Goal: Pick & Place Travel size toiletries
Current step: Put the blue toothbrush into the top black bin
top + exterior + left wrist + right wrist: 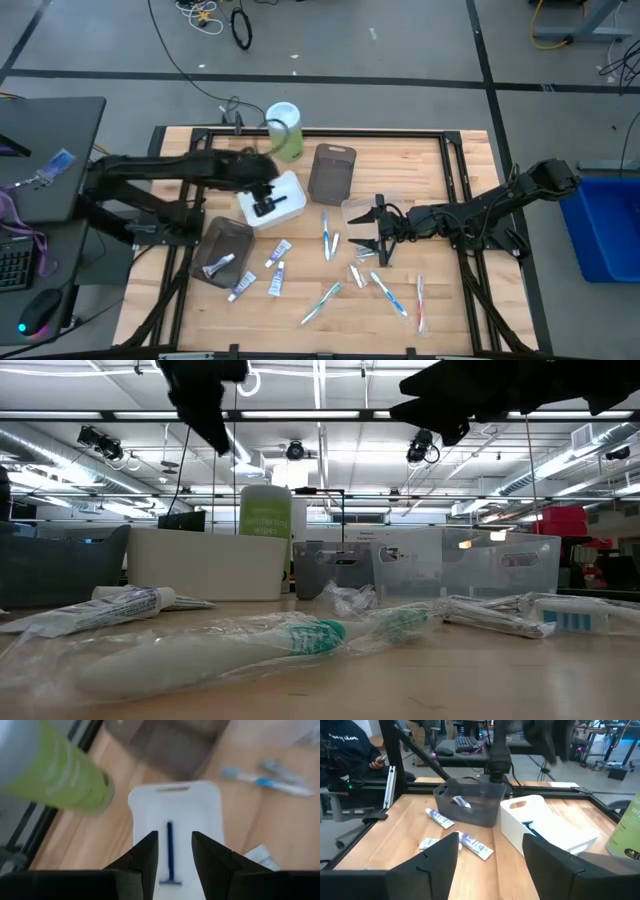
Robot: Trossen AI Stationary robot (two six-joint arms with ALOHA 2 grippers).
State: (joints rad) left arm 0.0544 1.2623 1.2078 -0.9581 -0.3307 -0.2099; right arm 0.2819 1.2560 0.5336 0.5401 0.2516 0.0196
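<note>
My left gripper (263,208) (175,837) hangs open above the white tray (273,199). A dark blue razor (170,854) lies flat on that tray's floor, showing between the fingers without touching them. My right gripper (362,231) (490,840) is open, level above the table beside the clear tray (360,209), holding nothing. White mini tubes (278,252) and slim white-blue toothbrushes (321,302) lie scattered on the wood. One tube (220,265) lies inside the grey tray (224,250).
A tall green canister (284,130) stands at the far edge beside the white tray. A brown tray (331,172) lies right of it. More toothbrushes (388,293) and a red-printed one (420,303) lie near the front. A black frame rims the table.
</note>
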